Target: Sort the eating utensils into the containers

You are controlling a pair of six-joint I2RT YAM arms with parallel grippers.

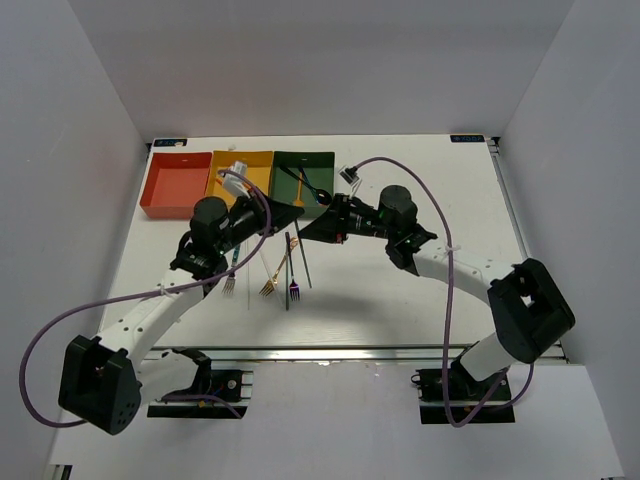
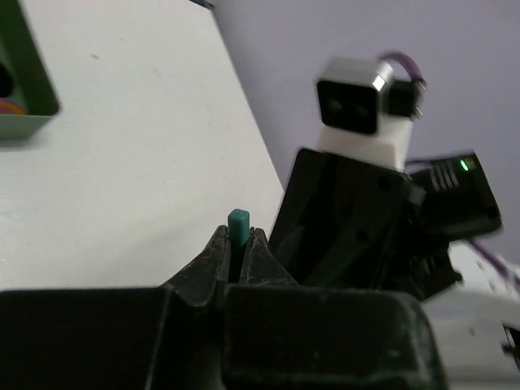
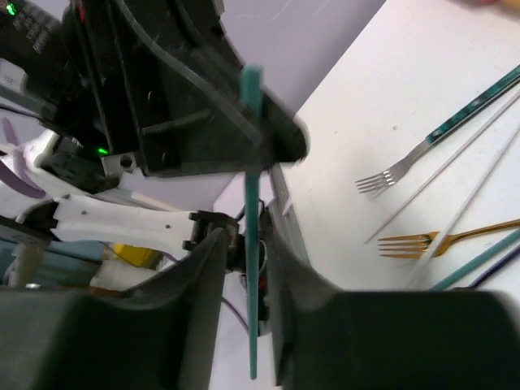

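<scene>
My left gripper (image 1: 283,216) (image 2: 236,240) is shut on the end of a teal chopstick (image 2: 238,221), held above the table in front of the dark green tray (image 1: 303,165). My right gripper (image 1: 312,228) (image 3: 244,236) faces it tip to tip. Its jaws stand open around the same teal chopstick (image 3: 253,203), with a gap on the left side. The red-orange tray (image 1: 176,186) and the yellow tray (image 1: 252,160) stand left of the green one. A teal-handled fork (image 1: 230,275), a gold fork (image 1: 270,280), a purple fork (image 1: 293,290) and thin chopsticks (image 1: 302,260) lie on the table below the grippers.
A black utensil (image 1: 318,190) lies in the green tray. The right wrist view shows the teal-handled fork (image 3: 422,150), the gold fork (image 3: 431,241) and silver chopsticks (image 3: 455,162) on the white table. White walls enclose the table on three sides.
</scene>
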